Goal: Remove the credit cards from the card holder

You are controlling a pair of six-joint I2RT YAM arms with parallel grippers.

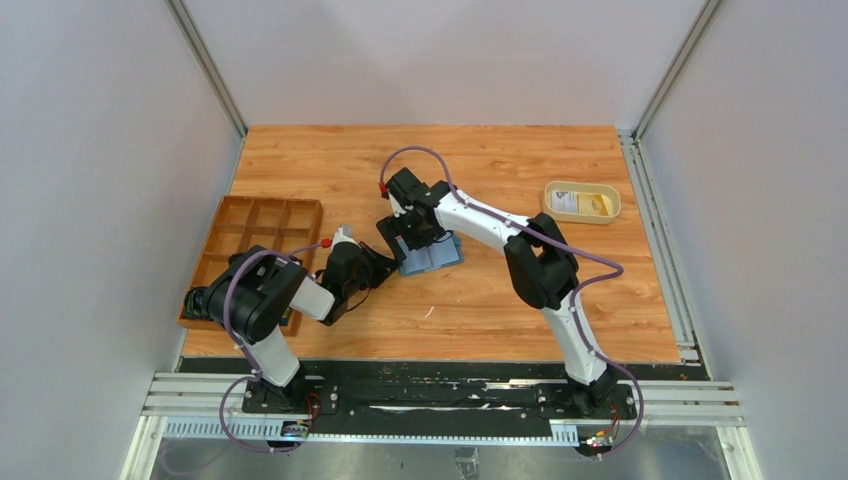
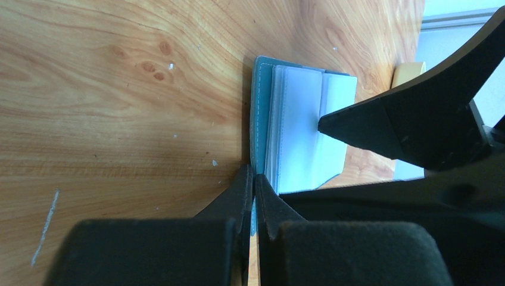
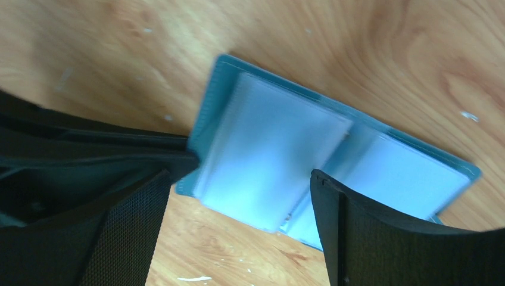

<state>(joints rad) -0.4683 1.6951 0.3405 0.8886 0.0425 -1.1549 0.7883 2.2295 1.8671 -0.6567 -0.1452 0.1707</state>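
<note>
Card holder [image 1: 436, 256] lies open flat near the middle of the worktop [image 1: 480, 310], a bit left of centre, blue cover down, clear sleeves [image 3: 268, 155] up. Can't tell whether any sleeve has a card in it; they read pale and glossy in both wrist views.

Left gripper [image 2: 253, 199] is pinched on the thin blue cover edge at the holder's left side, jaws closed down to the thickness of the cover. Right gripper [image 3: 253, 168] hangs just over the sleeves with jaws wide apart, one finger off the left edge, the other over the right page, gripping nothing.

Step in hand, my read: pin the cover, fish in the sleeves for a card. To do it well, keep the left pinch low and steady so the holder doesn't slide or lift. Bring one right fingertip to a sleeve mouth, not the flat plastic. Close only on a card's edge, then pull along the sleeve's opening direction. Risk: grabbing the whole sleeve stack instead.

Containers: cream dish [image 1: 548, 200] near the far right corner holds cards [image 1: 572, 204], whitish and yellow. Wooden tray [image 1: 262, 232] sits at the left edge. Its visible compartments show no cards, and its near end is hidden by the left arm.
</note>
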